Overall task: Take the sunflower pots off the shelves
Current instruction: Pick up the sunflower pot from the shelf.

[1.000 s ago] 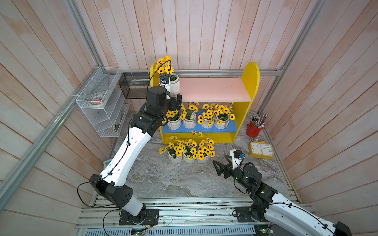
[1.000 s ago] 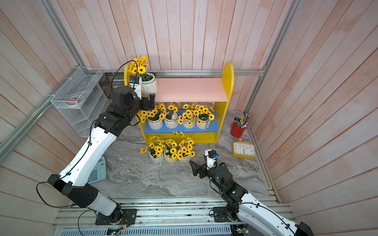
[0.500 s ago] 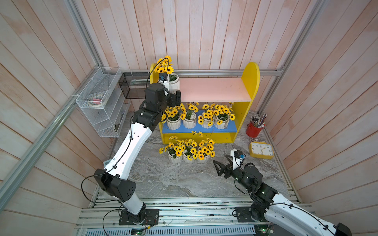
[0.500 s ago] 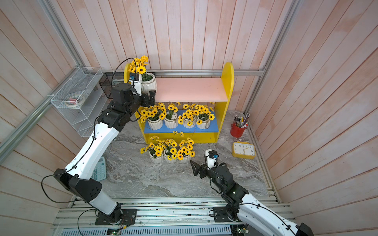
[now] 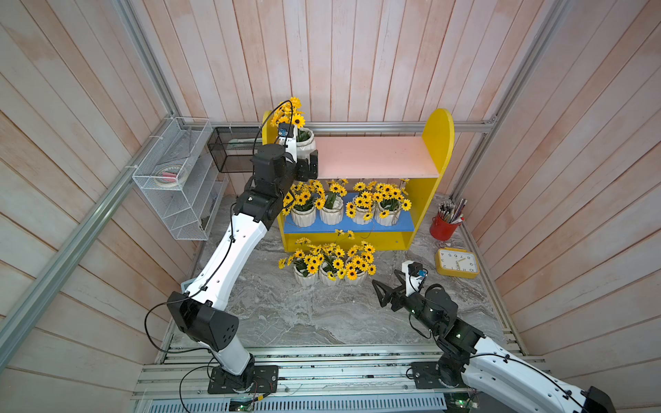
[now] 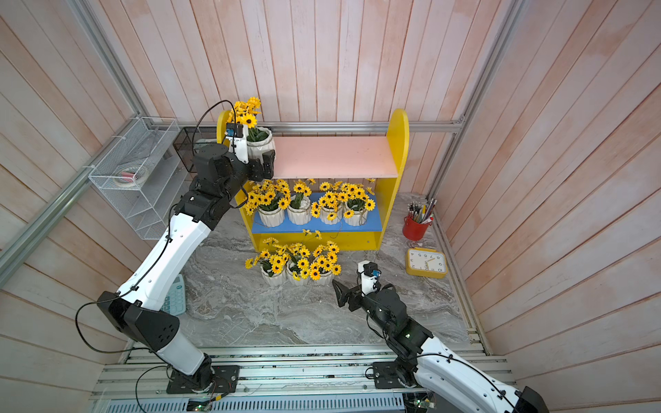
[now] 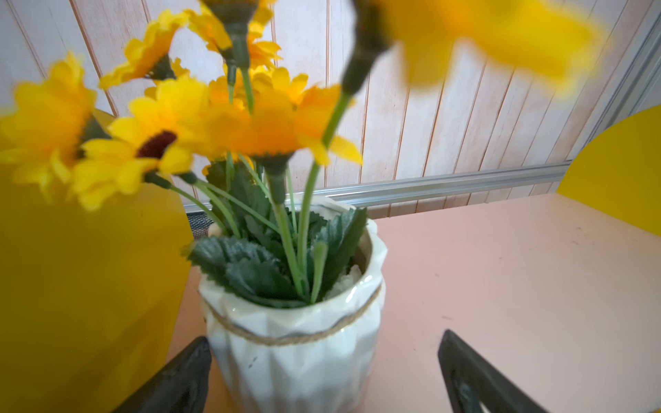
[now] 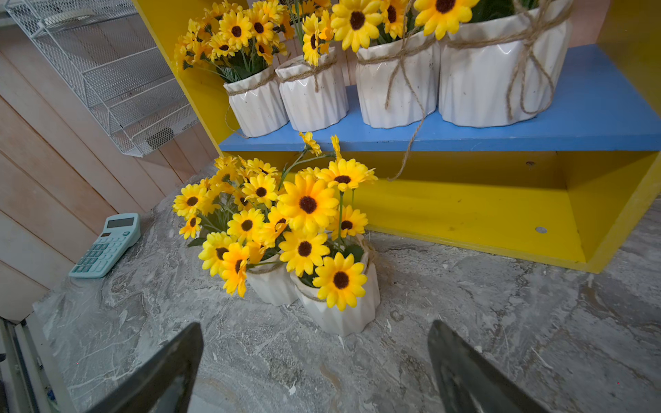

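One sunflower pot (image 5: 307, 142) (image 7: 297, 343) stands at the left end of the pink upper board (image 5: 375, 157) of the yellow shelves (image 5: 434, 143). My left gripper (image 5: 302, 163) (image 7: 323, 357) is open with a jaw on either side of this pot's lower body. One finger (image 7: 186, 372) is close beside the pot and the other finger (image 7: 465, 372) stands well apart from it. Several pots (image 5: 331, 214) line the blue lower board (image 5: 393, 229). Three pots (image 5: 327, 275) (image 8: 339, 307) sit on the floor in front. My right gripper (image 5: 384, 282) (image 8: 314, 338) is open and empty, low, just right of the floor pots.
A white wire rack (image 5: 171, 178) and a black mesh basket (image 5: 232, 146) hang left of the shelves. A red pencil cup (image 5: 441, 227) and a yellow clock (image 5: 458, 262) stand at the right. A teal calculator (image 6: 175, 295) lies by the left arm.
My left gripper was already up by the pot on the pink board and has moved only a little. The right arm has not moved.
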You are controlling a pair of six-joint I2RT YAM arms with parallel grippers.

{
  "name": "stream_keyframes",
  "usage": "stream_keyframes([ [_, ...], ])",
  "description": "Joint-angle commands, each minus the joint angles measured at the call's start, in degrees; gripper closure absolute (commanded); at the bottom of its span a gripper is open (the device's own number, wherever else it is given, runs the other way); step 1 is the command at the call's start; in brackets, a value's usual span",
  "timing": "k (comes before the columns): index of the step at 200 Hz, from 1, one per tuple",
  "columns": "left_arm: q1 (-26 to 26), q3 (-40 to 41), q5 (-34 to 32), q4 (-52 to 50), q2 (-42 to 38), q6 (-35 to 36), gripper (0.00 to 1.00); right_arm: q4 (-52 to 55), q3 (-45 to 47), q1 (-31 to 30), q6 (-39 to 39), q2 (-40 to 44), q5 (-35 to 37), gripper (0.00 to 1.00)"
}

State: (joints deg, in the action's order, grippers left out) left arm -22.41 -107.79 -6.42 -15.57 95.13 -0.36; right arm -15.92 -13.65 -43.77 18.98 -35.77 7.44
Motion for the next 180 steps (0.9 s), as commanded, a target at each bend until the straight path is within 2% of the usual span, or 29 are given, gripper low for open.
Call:
stream_keyframes([
  [1,0.42,2.13,-0.53,4.38,0.2,1.44,0.0,-2.31,-1.37,0.0,-1.21,-0.59,0.67,0.02],
  [79,0.63,6.28,-2.68,12.22,0.76,1.24,0.0,-4.25,-1.06,0.0,-1.54,-1.9,0.29,0.02],
  [114,0.63,11.95,-6.15,20.18,-0.82,-0.02,0.0,-5.16,-0.94,0.08,-1.75,-2.11,0.26,0.02],
  [180,0.65,9.0,-8.57,20.67,1.33,-0.83,0.0,-6.72,-0.77,0.09,-1.43,-3.26,-0.5,0.02],
])
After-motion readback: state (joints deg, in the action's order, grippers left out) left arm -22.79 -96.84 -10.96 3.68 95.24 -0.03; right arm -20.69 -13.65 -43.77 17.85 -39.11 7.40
